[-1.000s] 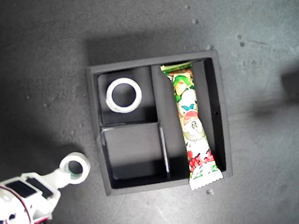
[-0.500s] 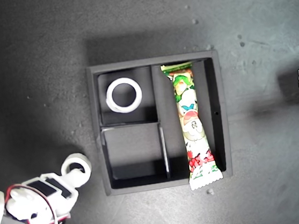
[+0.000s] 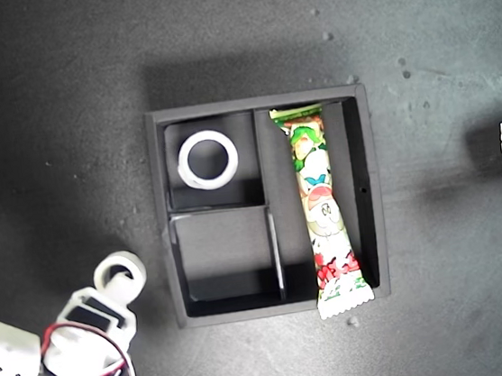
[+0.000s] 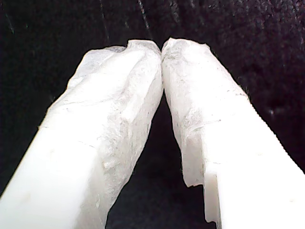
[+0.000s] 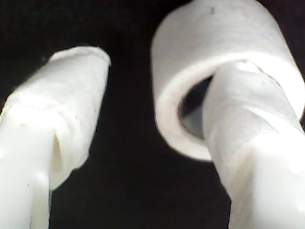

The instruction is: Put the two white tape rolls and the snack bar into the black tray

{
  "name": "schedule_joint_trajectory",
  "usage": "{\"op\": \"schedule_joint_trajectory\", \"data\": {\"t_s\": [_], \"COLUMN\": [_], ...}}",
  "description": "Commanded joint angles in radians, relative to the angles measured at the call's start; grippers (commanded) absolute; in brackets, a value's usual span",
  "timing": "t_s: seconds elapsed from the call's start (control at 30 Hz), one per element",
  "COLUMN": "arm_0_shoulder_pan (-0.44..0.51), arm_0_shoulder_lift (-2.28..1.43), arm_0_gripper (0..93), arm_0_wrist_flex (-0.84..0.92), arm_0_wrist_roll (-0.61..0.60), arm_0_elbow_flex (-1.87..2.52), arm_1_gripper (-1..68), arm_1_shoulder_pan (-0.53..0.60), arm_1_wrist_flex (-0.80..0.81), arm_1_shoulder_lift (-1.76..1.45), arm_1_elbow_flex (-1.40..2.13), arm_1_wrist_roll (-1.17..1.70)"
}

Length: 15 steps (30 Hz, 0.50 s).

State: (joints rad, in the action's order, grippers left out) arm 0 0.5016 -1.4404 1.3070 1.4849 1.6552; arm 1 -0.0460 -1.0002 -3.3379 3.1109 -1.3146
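While swinging round at the exterior view's lower left, poking one jaw of my second gripper (image 5: 155, 71) through the small tape roll (image 3: 120, 271), jaws apart, still just outside the black tray (image 3: 160, 207). Keeping my first gripper (image 4: 161, 47) pinched together, holding nothing. Leaving the big tape roll (image 3: 209, 159) and the snack bar (image 3: 321, 207) lying inside.
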Motion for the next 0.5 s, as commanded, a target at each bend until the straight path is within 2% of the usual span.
{"op": "schedule_joint_trajectory", "data": {"t_s": [0.0,0.47], "arm_0_shoulder_pan": [-0.011,-0.025], "arm_0_shoulder_lift": [-0.003,0.086], "arm_0_gripper": [15.7,17.5], "arm_0_wrist_flex": [0.008,-0.140], "arm_0_wrist_roll": [0.009,0.031], "arm_0_elbow_flex": [-0.012,0.086], "arm_1_gripper": [-0.4,-0.4], "arm_1_shoulder_pan": [-0.002,0.037], "arm_1_wrist_flex": [0.014,0.049], "arm_1_shoulder_lift": [-0.009,-0.009], "arm_1_elbow_flex": [0.012,0.012], "arm_1_wrist_roll": [0.169,0.202]}}
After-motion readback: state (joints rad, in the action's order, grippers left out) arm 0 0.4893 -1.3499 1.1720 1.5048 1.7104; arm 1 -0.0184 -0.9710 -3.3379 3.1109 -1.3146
